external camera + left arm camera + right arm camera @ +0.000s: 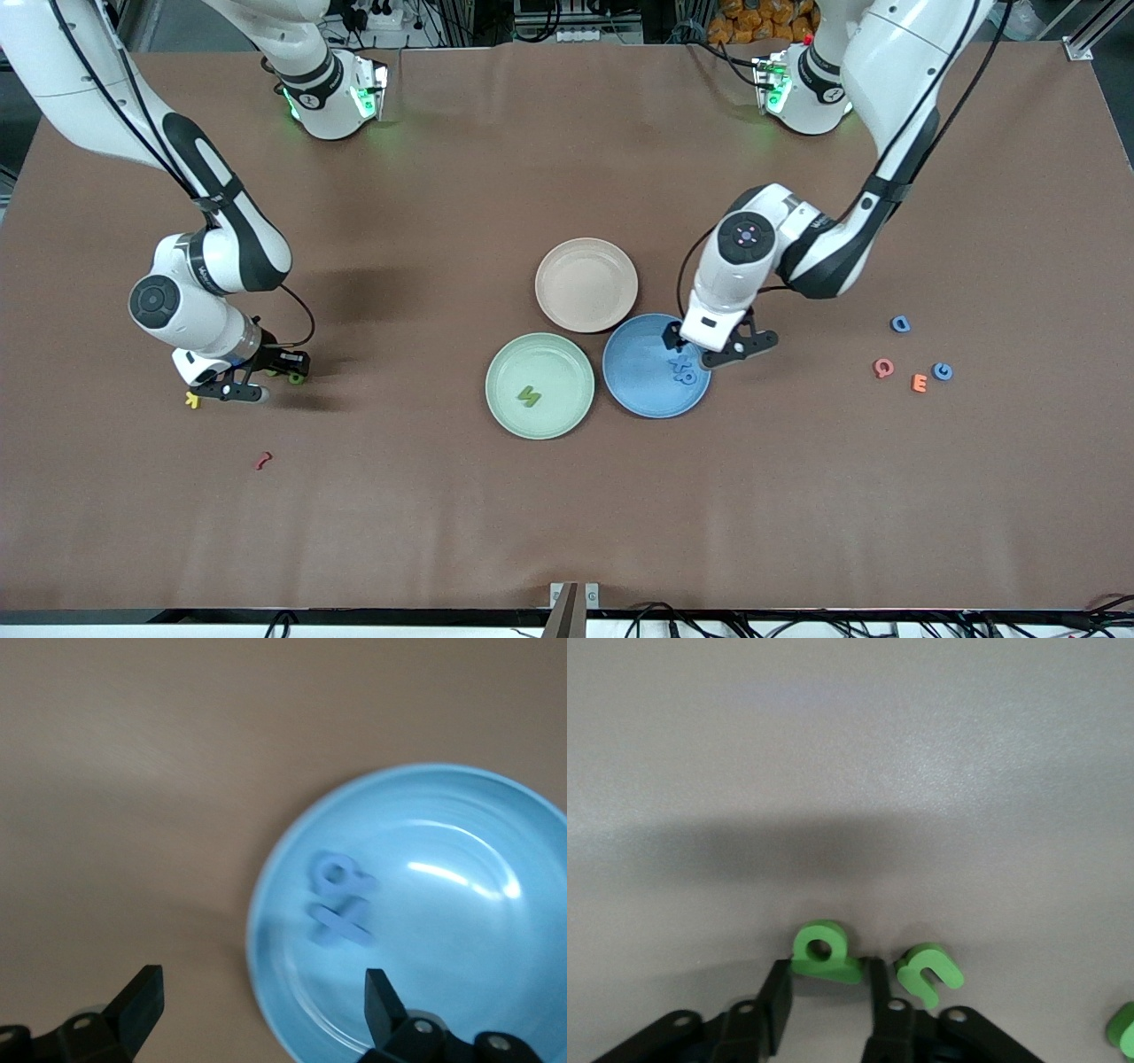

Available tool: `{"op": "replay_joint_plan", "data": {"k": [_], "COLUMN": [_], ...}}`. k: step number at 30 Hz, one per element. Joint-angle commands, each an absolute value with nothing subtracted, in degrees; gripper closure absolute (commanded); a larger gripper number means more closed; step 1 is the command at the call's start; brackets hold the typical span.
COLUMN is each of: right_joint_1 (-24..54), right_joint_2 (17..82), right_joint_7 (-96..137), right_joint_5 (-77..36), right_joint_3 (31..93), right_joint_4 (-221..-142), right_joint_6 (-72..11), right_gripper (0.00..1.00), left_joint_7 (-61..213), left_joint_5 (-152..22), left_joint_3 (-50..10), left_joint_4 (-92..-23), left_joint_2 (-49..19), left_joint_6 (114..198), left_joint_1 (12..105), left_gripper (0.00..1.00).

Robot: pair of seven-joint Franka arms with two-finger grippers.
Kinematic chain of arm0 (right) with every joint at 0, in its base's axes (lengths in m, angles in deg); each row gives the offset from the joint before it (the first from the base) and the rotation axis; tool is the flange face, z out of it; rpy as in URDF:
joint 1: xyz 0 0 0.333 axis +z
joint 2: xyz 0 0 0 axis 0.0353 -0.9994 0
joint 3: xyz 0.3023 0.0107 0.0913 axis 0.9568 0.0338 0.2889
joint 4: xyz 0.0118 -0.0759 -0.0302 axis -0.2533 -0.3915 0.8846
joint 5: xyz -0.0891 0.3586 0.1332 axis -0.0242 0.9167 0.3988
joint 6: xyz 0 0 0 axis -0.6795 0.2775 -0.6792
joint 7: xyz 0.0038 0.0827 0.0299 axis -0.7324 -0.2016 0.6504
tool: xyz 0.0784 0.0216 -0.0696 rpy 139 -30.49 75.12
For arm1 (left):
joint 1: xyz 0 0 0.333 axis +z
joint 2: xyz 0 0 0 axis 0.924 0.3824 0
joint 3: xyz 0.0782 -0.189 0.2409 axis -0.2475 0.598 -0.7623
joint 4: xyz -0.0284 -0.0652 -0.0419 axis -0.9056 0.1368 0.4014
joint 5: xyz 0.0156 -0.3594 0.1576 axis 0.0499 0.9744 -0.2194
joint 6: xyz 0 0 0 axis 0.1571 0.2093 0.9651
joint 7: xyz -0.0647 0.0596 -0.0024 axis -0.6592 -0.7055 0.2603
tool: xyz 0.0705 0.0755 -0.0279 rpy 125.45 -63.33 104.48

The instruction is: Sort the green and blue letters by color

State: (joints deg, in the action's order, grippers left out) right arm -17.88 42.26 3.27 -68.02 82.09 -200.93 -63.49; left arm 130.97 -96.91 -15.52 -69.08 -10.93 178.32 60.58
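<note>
Now, left gripper (719, 347): wide open, empty over blue plate (633, 390), two blue letters (338, 901) dropped there by color.
Right gripper (826, 992): fingers closing around a green letter (824, 952) on the table, to lift it.

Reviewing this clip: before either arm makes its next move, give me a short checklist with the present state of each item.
1. Left pincer empty and open over the blue plate: ok.
2. Two blue letters lying inside the blue plate: ok.
3. One green letter lying in the green plate: ok.
4. Right pincer fingers either side of a green letter on the table: ok; firmly gripped: cannot tell.
5. Neighbouring green letter free of the right pincer's finger: cannot tell, it lies very close.
6. Blue D and blue G sorted: not ok.
</note>
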Motion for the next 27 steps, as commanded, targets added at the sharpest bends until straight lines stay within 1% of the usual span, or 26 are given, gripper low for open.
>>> {"op": "replay_joint_plan", "data": {"k": [1, 3, 7, 11, 16, 20, 27], "right_joint_1": [-17.5, -17.5, -17.4, -17.4, -17.4, -16.1, -11.3], "right_joint_2": [41.3, 41.1, 41.0, 41.0, 41.2, 41.9, 41.7], "right_joint_7": [1.8, 1.8, 1.8, 1.8, 1.7, -1.5, -13.6], "right_joint_5": [-69.6, -69.6, -69.6, -69.5, -69.2, -68.9, -68.8], "right_joint_3": [81.9, 81.9, 81.9, 81.9, 81.9, 82.1, 83.8], "right_joint_4": [-200.5, -200.5, -200.4, -200.2, -199.4, -198.6, -192.1], "right_joint_6": [-64.8, -64.9, -64.9, -64.8, -63.9, -63.1, -53.6], "right_gripper": [0.61, 0.63, 0.70, 0.80, 0.87, 0.88, 0.88], "left_joint_7": [126.2, 124.6, 120.3, 119.0, 116.3, 111.6, 101.7], "left_joint_5": [-98.2, -98.2, -98.2, -98.2, -98.2, -98.2, -98.2], "left_joint_3": [-15.2, -15.2, -15.0, -14.6, -14.4, -14.4, -13.7], "left_joint_4": [-69.2, -69.2, -69.7, -71.6, -74.2, -74.5, -77.8], "left_joint_2": [-12.3, -12.6, -13.4, -14.6, -16.4, -16.9, -19.4], "left_joint_6": [174.6, 172.4, 168.5, 168.4, 168.5, 168.5, 169.3], "left_joint_1": [64.9, 66.3, 69.5, 73.0, 76.0, 79.5, 86.0], "left_gripper": [0.00, 0.00, 0.00, 0.00, 0.00, 0.00, 0.00]}}
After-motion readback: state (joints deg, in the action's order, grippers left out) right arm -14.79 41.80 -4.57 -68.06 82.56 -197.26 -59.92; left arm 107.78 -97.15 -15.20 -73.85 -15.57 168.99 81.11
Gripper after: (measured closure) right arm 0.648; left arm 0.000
